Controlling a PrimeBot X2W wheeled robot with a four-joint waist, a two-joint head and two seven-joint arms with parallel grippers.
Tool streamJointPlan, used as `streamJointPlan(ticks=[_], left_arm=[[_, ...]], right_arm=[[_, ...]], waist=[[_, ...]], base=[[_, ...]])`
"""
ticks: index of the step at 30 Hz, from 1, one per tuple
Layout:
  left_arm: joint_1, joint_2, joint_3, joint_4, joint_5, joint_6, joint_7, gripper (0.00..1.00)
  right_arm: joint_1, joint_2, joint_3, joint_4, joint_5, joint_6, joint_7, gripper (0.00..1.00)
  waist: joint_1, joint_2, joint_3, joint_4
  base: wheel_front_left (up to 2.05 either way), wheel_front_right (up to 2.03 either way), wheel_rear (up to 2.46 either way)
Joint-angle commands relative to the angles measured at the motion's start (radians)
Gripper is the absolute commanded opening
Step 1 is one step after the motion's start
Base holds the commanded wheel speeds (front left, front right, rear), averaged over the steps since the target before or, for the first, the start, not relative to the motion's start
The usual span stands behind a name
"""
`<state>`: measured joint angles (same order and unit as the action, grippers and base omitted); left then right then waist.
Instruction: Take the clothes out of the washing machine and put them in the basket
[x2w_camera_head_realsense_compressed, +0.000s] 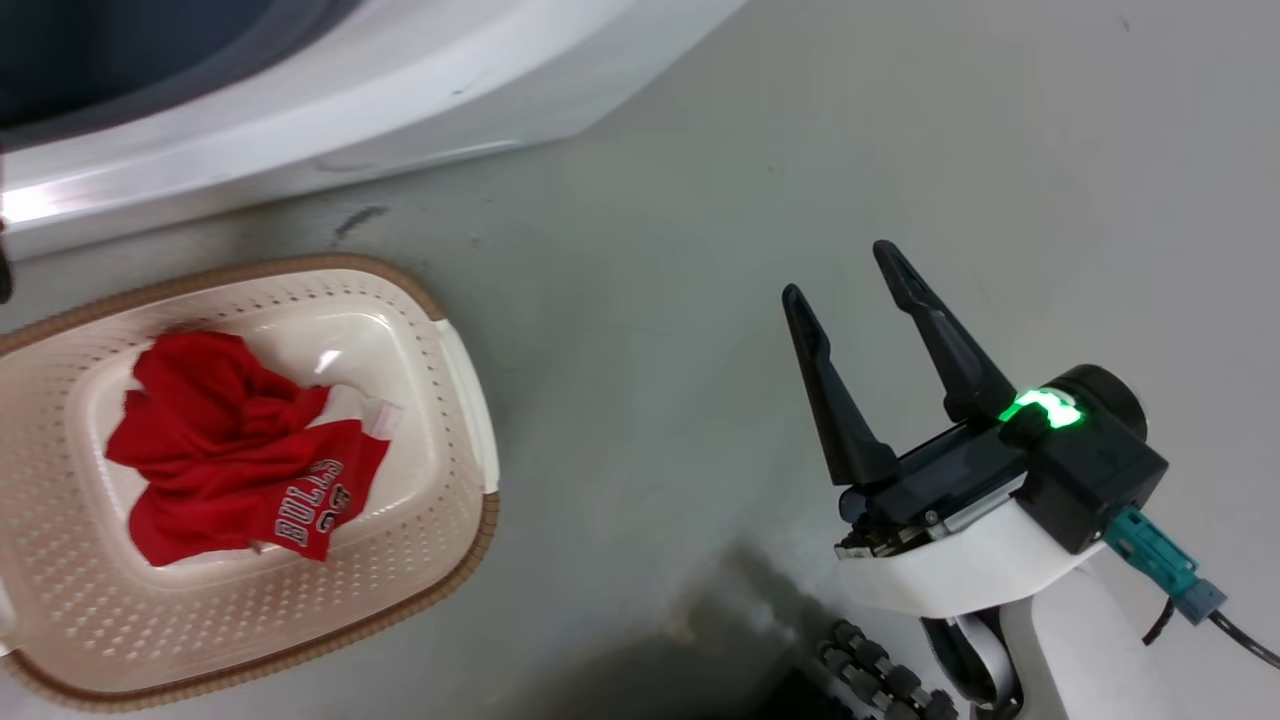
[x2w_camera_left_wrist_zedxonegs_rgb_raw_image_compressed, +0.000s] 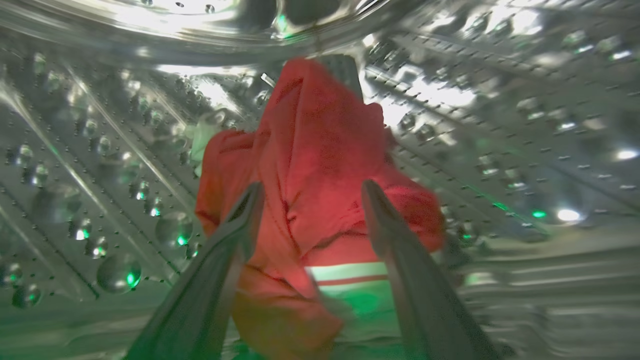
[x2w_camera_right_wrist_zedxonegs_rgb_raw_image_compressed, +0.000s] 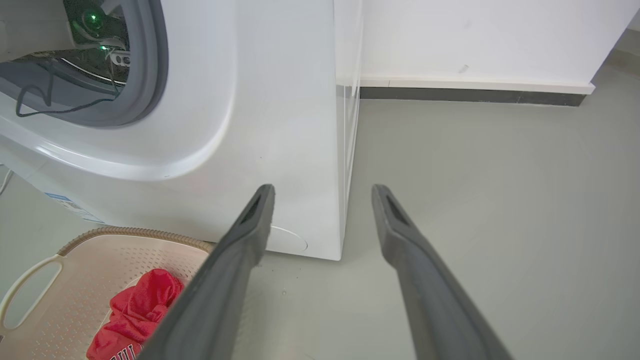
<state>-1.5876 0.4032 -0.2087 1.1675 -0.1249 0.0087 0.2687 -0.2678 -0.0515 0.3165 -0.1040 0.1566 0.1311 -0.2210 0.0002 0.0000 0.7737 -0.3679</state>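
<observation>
Grey floor (x2w_camera_head_realsense_compressed: 700, 200), smooth, w/ a dark scuff (x2w_camera_head_realsense_compressed: 357, 220) close to the washer (x2w_camera_head_realsense_compressed: 330, 110). Washer stands on it, upper left in head view. Basket (x2w_camera_head_realsense_compressed: 425, 530) sits on floor just in front, narrow gap btwn them. Dark skirting (x2w_camera_right_wrist_zedxonegs_rgb_raw_image_compressed: 470, 95) at floor's far edge.

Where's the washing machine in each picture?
Head view: the washing machine crosses the top left, white, above the basket.
Left wrist view: we're inside it; its steel drum surrounds red clothes.
Right wrist view: upper left, white with a grey door ring.
Shared landmark: the basket holding a red jersey, lower left in head and right wrist views.
</observation>
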Motion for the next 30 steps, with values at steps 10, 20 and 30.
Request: streamJointPlan(ticks=[10,20,30], left_arm=[[-0.073,0.076,-0.033,0.008,0.024,0.008,0.113,1.00],[-0.072,0.105,-0.047,-0.040,0.021,0.031,0.183,0.00],[0.013,0.102,-0.033,-0.160,-0.004,0.077,0.059,0.00]], right_arm=[[-0.019,0.002,0.064,0.032,0.055,-0.001,-0.035,1.00],[-0.025,0.002,0.090,0.048,0.075,-0.001,-0.043,1.00],[-0.034,0.002,0.066,0.058,0.060,-0.001,-0.045,1.00]], waist=[[-0.0002,0.0000,0.100,-0.082],[-0.0002,0.0000,0.092,-0.097],[-0.0002,0.0000,0.042,-0.064]], base=[[0.00,0.00,0.00],[0.00,0.00,0.00],[0.00,0.00,0.00]])
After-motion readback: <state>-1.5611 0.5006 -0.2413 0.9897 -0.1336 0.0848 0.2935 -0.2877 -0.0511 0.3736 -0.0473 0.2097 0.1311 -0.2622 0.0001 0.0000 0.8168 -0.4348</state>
